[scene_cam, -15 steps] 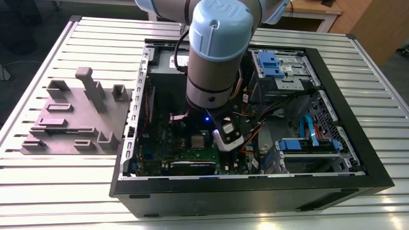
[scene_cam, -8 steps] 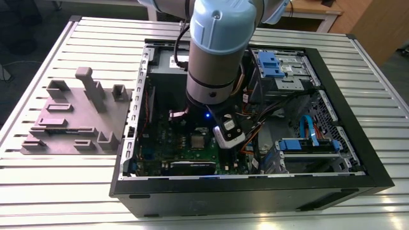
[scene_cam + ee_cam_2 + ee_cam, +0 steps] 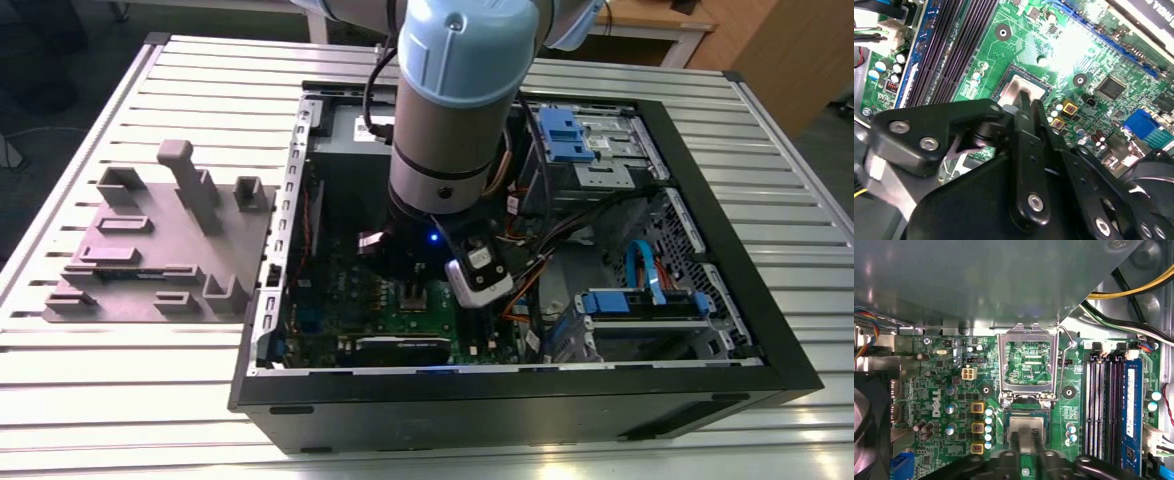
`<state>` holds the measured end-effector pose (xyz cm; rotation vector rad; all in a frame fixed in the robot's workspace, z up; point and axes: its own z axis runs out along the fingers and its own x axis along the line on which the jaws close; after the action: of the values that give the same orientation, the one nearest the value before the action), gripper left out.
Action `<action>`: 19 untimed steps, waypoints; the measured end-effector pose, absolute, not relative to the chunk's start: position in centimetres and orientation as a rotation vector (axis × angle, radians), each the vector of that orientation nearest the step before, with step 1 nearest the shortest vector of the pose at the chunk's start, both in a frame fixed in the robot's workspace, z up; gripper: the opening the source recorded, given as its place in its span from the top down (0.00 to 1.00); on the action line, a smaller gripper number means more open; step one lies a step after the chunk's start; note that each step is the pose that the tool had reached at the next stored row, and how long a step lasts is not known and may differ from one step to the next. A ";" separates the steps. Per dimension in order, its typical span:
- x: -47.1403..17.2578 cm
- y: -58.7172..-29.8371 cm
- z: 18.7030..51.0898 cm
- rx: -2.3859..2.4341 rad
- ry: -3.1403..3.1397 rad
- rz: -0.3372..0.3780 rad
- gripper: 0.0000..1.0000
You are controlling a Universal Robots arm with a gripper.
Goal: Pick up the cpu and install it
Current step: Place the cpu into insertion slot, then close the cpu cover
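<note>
Inside the open computer case [image 3: 747, 370], cpu [image 3: 1026, 426] seated in its socket [image 3: 1046, 90], pincer [image 3: 1027, 436] closing on cpu.

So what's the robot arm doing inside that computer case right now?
The robot arm's hand is down inside the open black computer case, right over the green motherboard. Its fingertips are at the small square silvery cpu, which sits in the socket area in both wrist views. The socket's metal bracket frame is flipped up and open beside it.

Open computer case [image 3: 747, 380], green motherboard [image 3: 944, 390], grey fixture block [image 3: 160, 250], possibly plastic.
</note>
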<state>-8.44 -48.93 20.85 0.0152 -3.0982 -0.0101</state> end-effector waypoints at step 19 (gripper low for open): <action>-8.4 -48.9 21.2 0.015 -3.096 -0.010 0.89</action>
<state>-8.43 -48.93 21.22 0.0152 -3.0962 -0.0101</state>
